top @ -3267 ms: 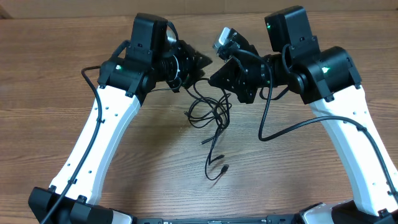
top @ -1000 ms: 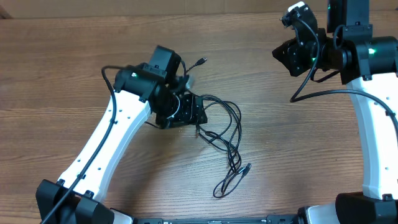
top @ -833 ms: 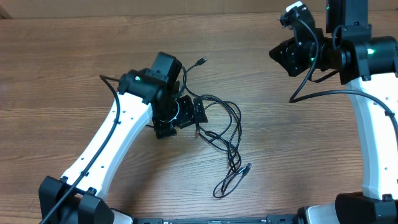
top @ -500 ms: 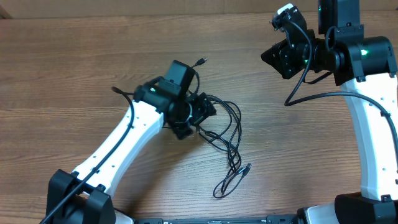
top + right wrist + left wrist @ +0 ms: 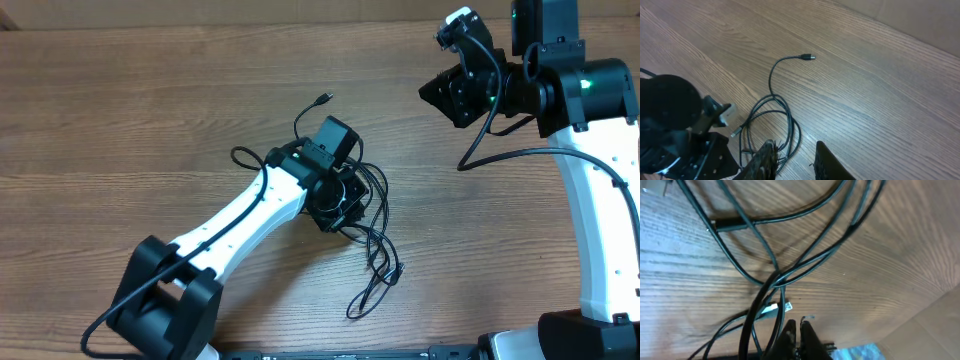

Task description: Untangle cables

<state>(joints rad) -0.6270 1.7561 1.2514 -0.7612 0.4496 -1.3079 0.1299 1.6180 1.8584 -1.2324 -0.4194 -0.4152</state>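
The cables [image 5: 379, 214] lie as a loose tangle of thin black cords mid-table. One plug end [image 5: 325, 98] reaches toward the back, another [image 5: 398, 271] toward the front. My left gripper [image 5: 345, 208] is low over the tangle's left part. In the left wrist view its gripper [image 5: 799, 326] is shut, fingertips together. Cords [image 5: 765, 287] and a silvery tip [image 5: 771, 309] pass just left of them, and no cord shows between the pads. My right gripper [image 5: 435, 95] hangs high at the back right. Seen from its wrist, it [image 5: 795, 146] is open and empty, the cables [image 5: 785, 114] far below.
The wooden table [image 5: 120, 130] ends at the far edge along the top of the overhead view. The right arm's own thick black cable [image 5: 478, 150] loops down beside its white link [image 5: 600, 220]. The left arm's white link [image 5: 245, 215] slants from front left to the centre.
My left arm swung right onto the tangle and its gripper went from open to shut. The cords shifted slightly. The right arm moved right, then stayed still.
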